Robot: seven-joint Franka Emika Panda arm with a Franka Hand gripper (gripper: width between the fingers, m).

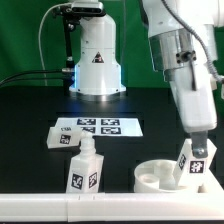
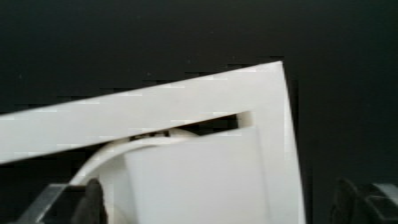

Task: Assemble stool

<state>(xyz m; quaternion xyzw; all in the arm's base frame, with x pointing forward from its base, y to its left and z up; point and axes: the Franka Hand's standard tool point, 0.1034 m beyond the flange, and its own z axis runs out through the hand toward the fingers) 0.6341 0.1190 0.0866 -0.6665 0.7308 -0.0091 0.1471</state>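
The round white seat point(image 1: 158, 176) lies at the front on the exterior view's right. My gripper point(image 1: 197, 148) is open around a white tagged leg point(image 1: 196, 165) that stands tilted with its lower end at the seat's right side. In the wrist view the leg point(image 2: 196, 180) stands between the dark fingers point(image 2: 71, 203), and a curved edge of the seat point(image 2: 125, 152) shows beside it. A second leg point(image 1: 84, 170) stands upright at the front. A third leg point(image 1: 64, 137) lies flat further back.
The marker board point(image 1: 106, 126) lies mid-table before the robot base point(image 1: 97, 60). The long white corner rail point(image 1: 100, 205) runs along the front edge and turns up on the exterior view's right; in the wrist view the rail point(image 2: 160, 105) crosses behind the leg.
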